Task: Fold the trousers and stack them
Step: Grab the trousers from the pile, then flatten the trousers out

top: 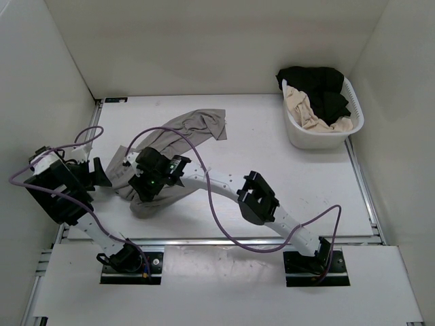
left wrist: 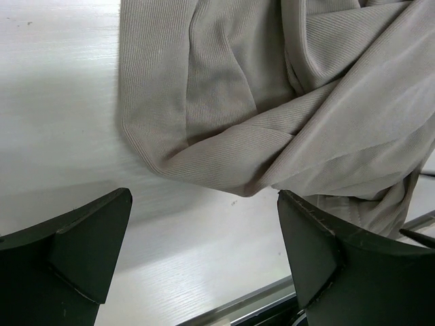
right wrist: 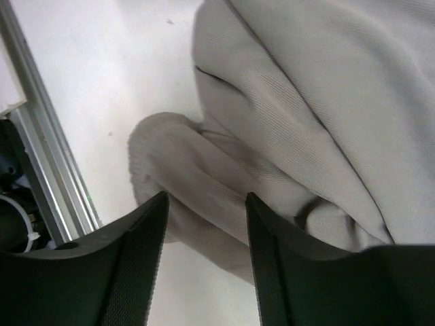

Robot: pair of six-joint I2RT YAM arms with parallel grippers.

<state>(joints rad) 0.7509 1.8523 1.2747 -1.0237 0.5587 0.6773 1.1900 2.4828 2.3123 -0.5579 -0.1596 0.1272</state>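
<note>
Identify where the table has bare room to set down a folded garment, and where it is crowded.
Bare: the table in its middle, between the trousers and the white basket. Crowded: the left side, where the left tool and right tool crowd the trousers.

One pair of trousers, one basket, one black garment, one cream garment, one table, and two claws: left claw, right claw.

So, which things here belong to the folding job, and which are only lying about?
For the job: the trousers, the right gripper at them.
Lying about: the white basket, with the black garment and the beige garment in it.
</note>
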